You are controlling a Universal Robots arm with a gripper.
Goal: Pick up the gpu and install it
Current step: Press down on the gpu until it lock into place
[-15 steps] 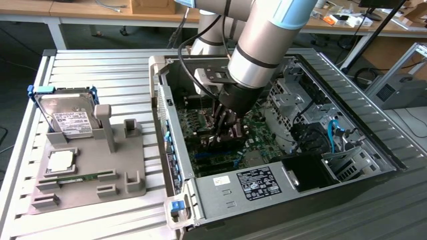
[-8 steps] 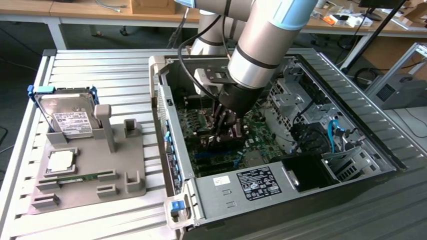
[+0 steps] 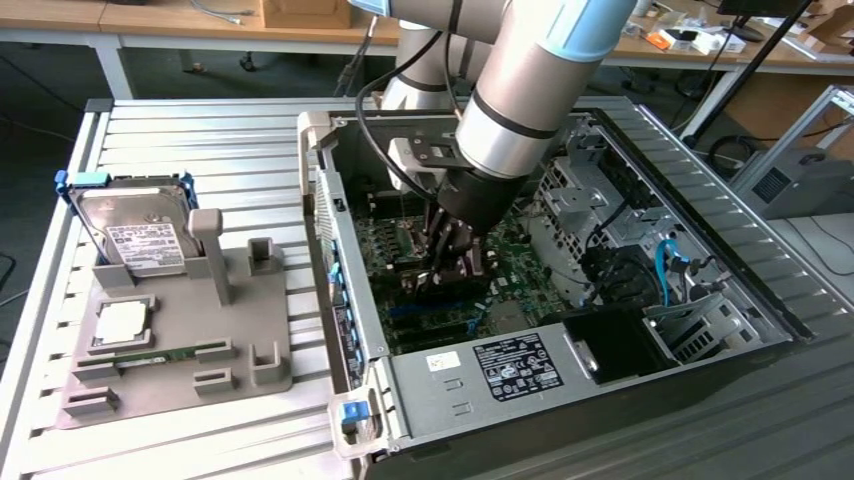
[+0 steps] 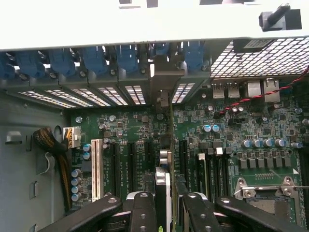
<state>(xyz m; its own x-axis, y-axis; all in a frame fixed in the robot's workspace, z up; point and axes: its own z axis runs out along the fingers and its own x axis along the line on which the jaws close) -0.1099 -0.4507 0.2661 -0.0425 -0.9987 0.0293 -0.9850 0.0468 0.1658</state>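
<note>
My gripper (image 3: 449,262) reaches down inside the open computer case (image 3: 350,330), over the green motherboard (image 3: 400,305). In the wrist view the gpu (image 4: 164,157) stands edge-on between my gripper's (image 4: 166,205) black fingers (image 4: 144,212), which are shut on it. Its silver end bracket (image 4: 161,79) sits against the case's rear slot openings. The card runs in line with the black expansion slots (image 4: 131,164) on the motherboard (image 4: 120,123). Whether its lower edge sits in a slot is hidden. In the exterior view the card (image 3: 470,264) shows as a brownish piece between the fingers.
A grey fixture (image 3: 200,345) at the exterior view's left holds a silver hard drive (image 3: 134,238), a processor chip (image 3: 120,320) and a green RAM stick (image 3: 160,357). Inside the case are a drive cage (image 3: 587,190), blue cables (image 3: 667,262) and a white slot (image 4: 95,169).
</note>
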